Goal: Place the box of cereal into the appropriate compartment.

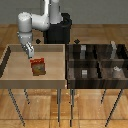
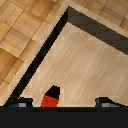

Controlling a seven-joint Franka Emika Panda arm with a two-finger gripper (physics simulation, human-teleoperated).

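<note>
The box of cereal (image 1: 38,66) stands upright in the light wooden tray (image 1: 15,75), red-orange on top and tan-brown below. My gripper (image 1: 31,54) hangs just above and slightly behind the box, toward the exterior view's left. In the wrist view the gripper (image 2: 64,103) is open, with its two fingertips (image 2: 22,104) far apart. The red top of the box (image 2: 50,97) shows between them, nearer one finger. The gripper holds nothing.
A dark compartment tray (image 1: 97,62) stands to the exterior view's right of the wooden tray, with several compartments holding small grey blocks (image 1: 84,73). The wooden tray's raised walls (image 2: 45,50) surround the box. Both trays stand on thin legs over a wood floor.
</note>
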